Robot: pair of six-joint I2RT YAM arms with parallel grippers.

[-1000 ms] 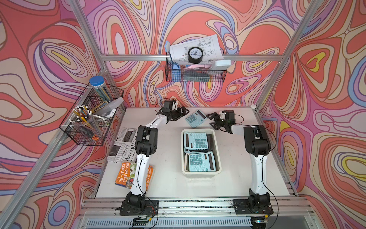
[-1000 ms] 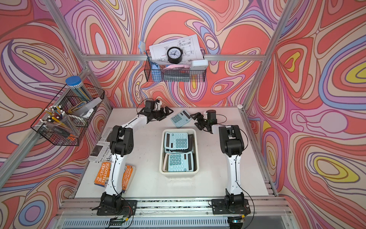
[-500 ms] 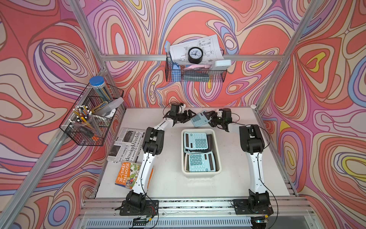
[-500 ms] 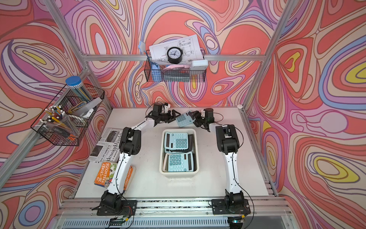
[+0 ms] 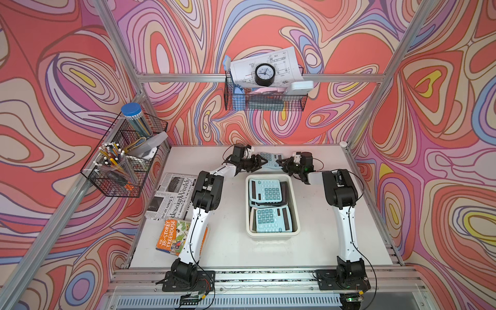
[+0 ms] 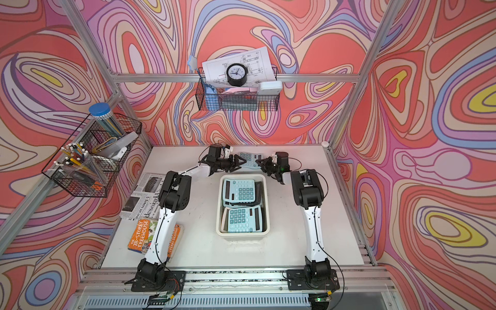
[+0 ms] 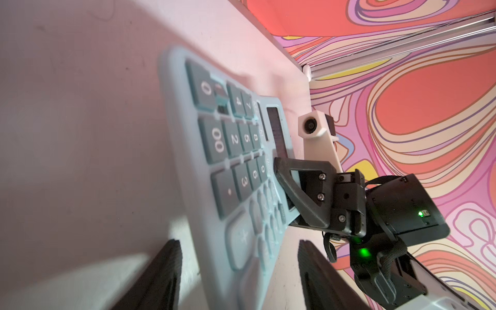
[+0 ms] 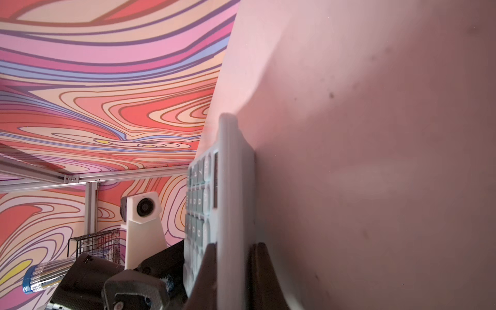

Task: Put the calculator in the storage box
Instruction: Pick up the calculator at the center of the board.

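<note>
Swirling walls (image 5: pixel 268 26); white table (image 5: pixel 316 241) under storage box (image 5: pixel 272 234)

A pale blue plastic calculator (image 5: pixel 269 160) sits between the left gripper (image 5: pixel 262 161) and the right gripper (image 5: pixel 279 163), whose tips reach its opposite ends. Just behind both grippers, toward the arm bases, the cream rectangular plastic storage box (image 5: pixel 296 212) holds two more blue calculators (image 5: pixel 265 189).

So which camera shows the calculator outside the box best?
The left wrist view: the calculator is close up, keys readable. The right wrist view shows mostly its edge between the right fingers. In both top views it is small.
</note>
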